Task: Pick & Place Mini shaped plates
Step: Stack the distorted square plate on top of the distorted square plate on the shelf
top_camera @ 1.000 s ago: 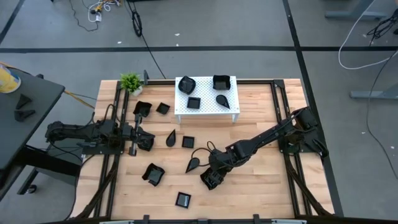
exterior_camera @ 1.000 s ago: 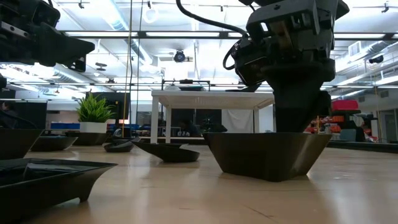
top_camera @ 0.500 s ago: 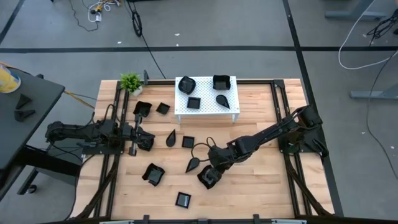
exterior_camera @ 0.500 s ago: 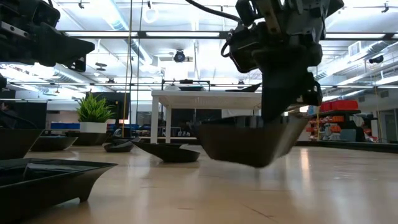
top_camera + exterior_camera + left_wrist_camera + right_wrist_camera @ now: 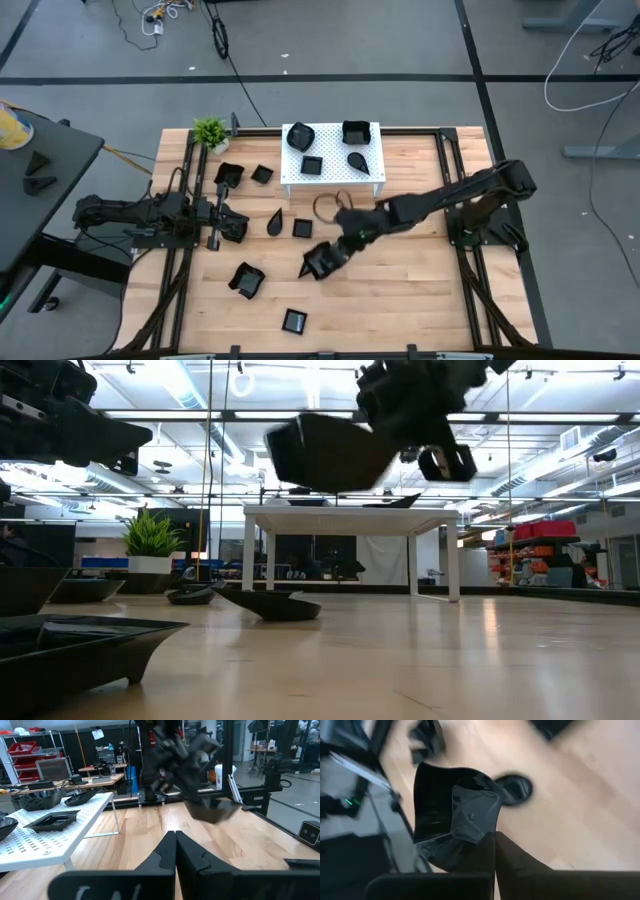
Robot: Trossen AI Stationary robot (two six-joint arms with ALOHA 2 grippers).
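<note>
I am holding one small square black plate (image 5: 318,260) in the air, well above the wooden surface (image 5: 420,290), near the middle of the scene and a little toward the near side. My right end effector (image 5: 335,254) is clamped shut on the plate's rim, so the dish hangs tilted from one edge instead of sitting level; in the low view it floats high with clear air beneath it (image 5: 325,452). I judge this pinch on the thin wall is used because the dish is deep and glossy, with nothing else to grip. My right wrist camera shows the dish's hollow turned toward it, my closed fingers (image 5: 470,851) on its rim, and a teardrop plate (image 5: 516,788) lying on the surface below. Farther back stands the white perforated stand (image 5: 372,173), which carries four black plates, which suggests it is the place where plates are gathered. More plates lie scattered on the surface: a teardrop plate (image 5: 275,222) and a square plate (image 5: 302,228) left of centre, a larger dish (image 5: 246,280) nearer, and a square one (image 5: 294,321) at the near edge. My left end effector (image 5: 240,228) waits closed and empty at the left side. A small green plant (image 5: 210,131) sits at the far left corner.
</note>
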